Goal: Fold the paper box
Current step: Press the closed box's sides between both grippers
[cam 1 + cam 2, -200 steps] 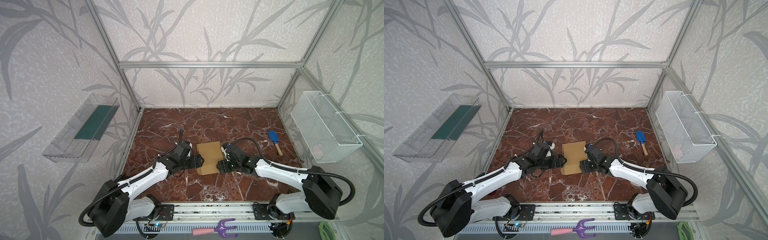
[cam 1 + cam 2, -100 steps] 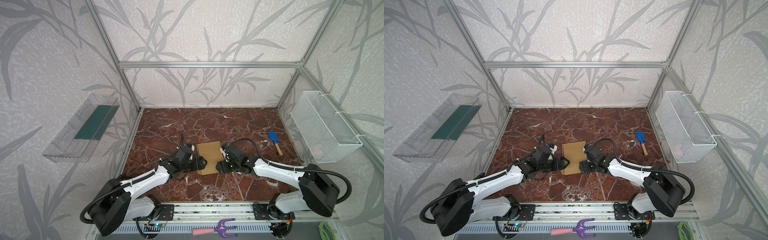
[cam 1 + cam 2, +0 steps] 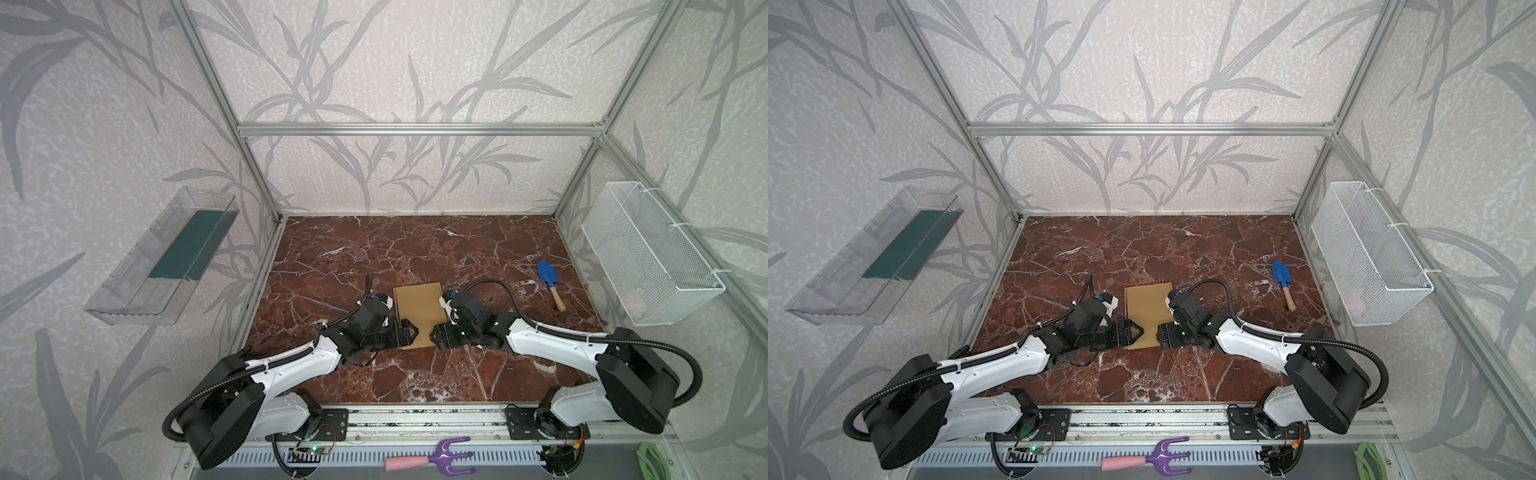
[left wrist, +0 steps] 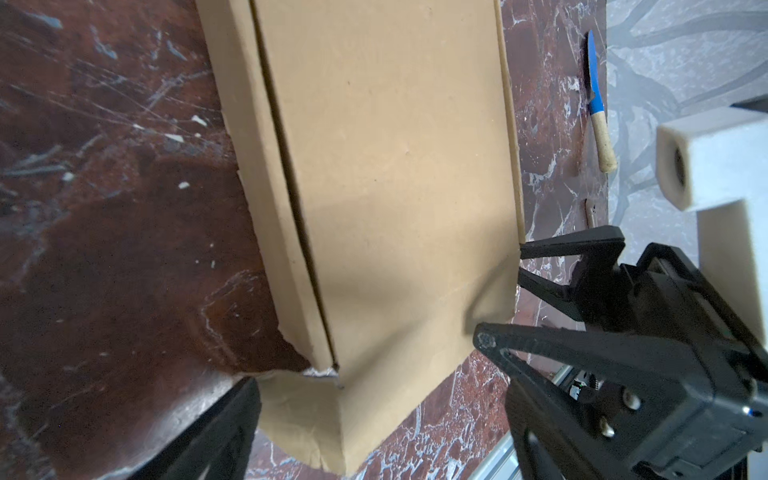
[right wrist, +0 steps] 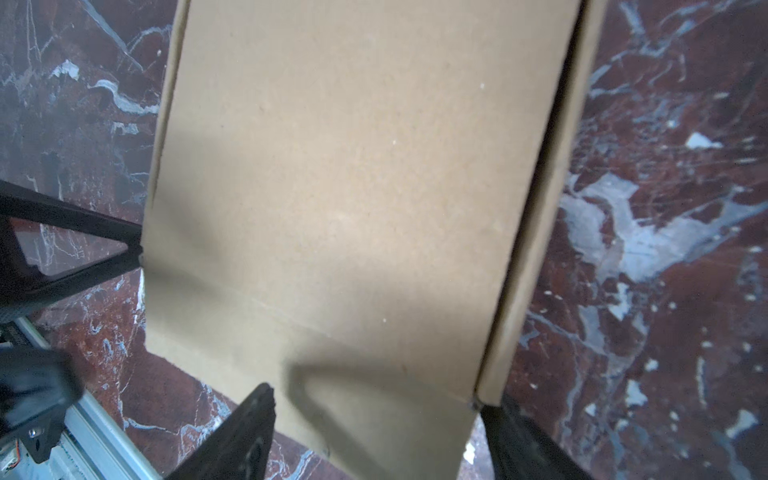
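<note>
Both pincers open: left pincer (image 3: 409, 333) at paper box (image 3: 417, 304) near-left edge, right pincer (image 3: 434, 334) opposite, near-right edge.

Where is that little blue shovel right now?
In both top views the blue shovel lies on the right side of the marble table, between the cardboard box and the white wire basket, closer to the basket.
</note>
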